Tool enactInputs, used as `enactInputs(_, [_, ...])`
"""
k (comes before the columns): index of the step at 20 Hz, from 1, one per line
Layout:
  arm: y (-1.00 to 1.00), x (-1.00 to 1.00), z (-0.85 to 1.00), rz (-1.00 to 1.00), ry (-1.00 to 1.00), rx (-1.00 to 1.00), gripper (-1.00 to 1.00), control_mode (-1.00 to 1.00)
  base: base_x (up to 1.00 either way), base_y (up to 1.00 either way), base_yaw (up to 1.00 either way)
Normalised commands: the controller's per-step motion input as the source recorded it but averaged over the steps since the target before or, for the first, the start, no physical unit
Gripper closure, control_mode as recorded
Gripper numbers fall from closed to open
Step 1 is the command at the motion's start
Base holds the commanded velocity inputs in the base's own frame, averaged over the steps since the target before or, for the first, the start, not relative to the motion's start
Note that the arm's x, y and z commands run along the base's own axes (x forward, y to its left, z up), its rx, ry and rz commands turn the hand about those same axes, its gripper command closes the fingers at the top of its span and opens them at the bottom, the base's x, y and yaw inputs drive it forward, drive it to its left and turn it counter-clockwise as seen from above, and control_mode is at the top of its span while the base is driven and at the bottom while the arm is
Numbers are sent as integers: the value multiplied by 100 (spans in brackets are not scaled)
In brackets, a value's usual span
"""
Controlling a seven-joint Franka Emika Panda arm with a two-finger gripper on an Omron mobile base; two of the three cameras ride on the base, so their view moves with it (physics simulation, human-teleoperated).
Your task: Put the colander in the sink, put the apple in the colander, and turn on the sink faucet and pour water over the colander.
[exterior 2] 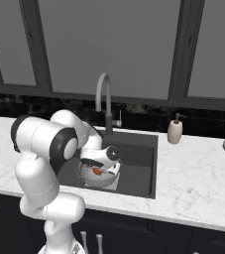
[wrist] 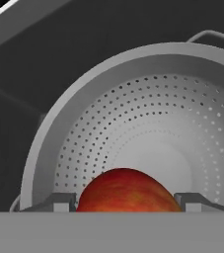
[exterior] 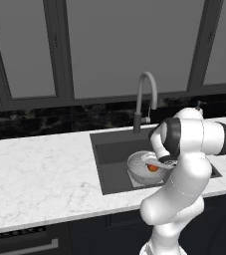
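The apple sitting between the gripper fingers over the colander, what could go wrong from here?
1. The apple sits between the fingers above the colander; released here, it may bounce or roll toward the rim.
2. The gripper is low inside the sink; lifting carelessly could catch the colander and shift it.
3. The faucet stands close behind the arm, risking a knock.

Two base views, one hand view.
I'm looking down at the sink (exterior: 115, 149) from both sides; I'm peering closely into the colander (wrist: 148, 128).
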Motion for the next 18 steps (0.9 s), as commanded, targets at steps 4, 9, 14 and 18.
enactInputs(4, [2,4,-14,-4,0,-3,100,-100,0,0,0])
enactInputs(9, [0,2,-15,-4,0,-1,100,-100,0,0,0])
enactInputs(14, [1,3,-12,-4,0,-1,100,-100,0,0,0])
enactInputs(18, [8,0,-10,-4,0,-3,100,-100,0,0,0])
